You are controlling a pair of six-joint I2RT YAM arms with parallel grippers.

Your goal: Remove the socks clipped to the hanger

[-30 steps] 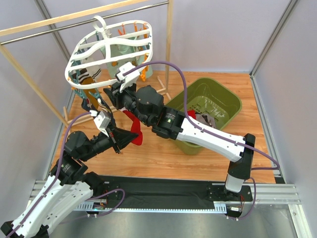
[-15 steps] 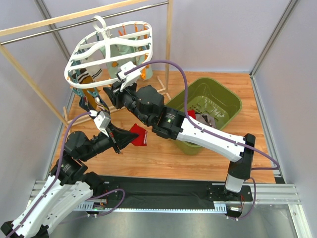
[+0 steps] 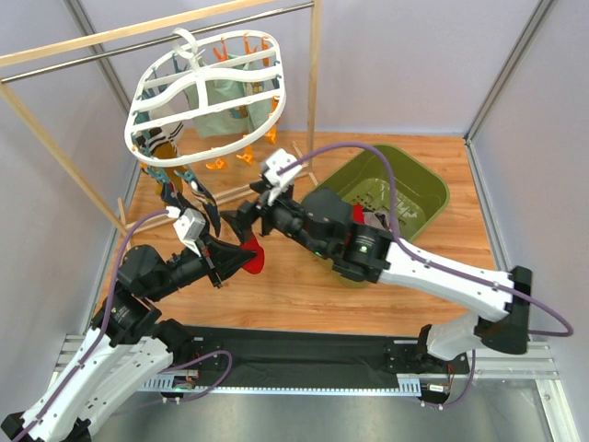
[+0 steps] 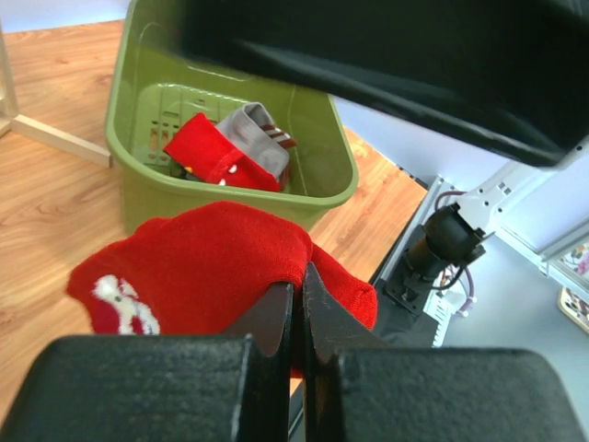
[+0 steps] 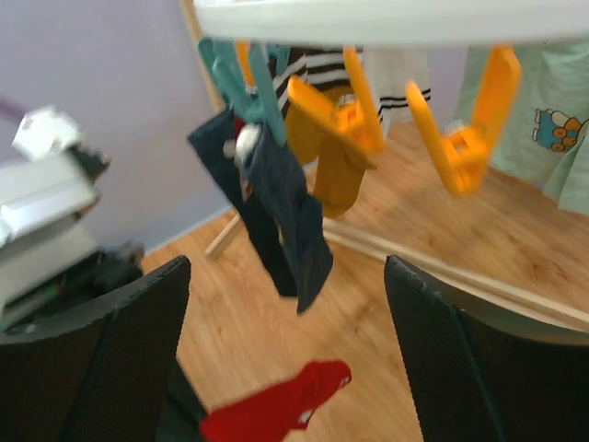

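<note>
1. The left jaws are found fully closed on a red sock (image 4: 207, 267). It is pinched by one edge, free of every clip, and held over the counter (image 3: 304, 295) beside the green bin (image 3: 433, 189).
2. The right jaws are found wide apart with nothing between them. They are directed at the red sock in the left jaws.
3. On the hanger, a dark navy sock (image 5: 285, 221) is seen under a teal clip (image 5: 248, 78), with a mustard sock (image 5: 331, 175), a striped sock (image 5: 313, 64) and a mint printed sock (image 5: 552, 138) behind it. Several orange clips appear empty.
4. A second red sock (image 4: 212, 157) and a grey sock (image 4: 253, 138) are noted lying in the bin.
5. The step in hand is judged to be handover of the held sock to the right jaws, with the navy sock the likely next target.
6. It is advised that the held sock, once handed over, be carried fully over the bin rim before release.
7. The navy sock should be gripped on its body just below the clip, not on the clip itself.
8. A steady downward pull is recommended, so that the hanger is not set swinging or lifted off its rail.
</note>
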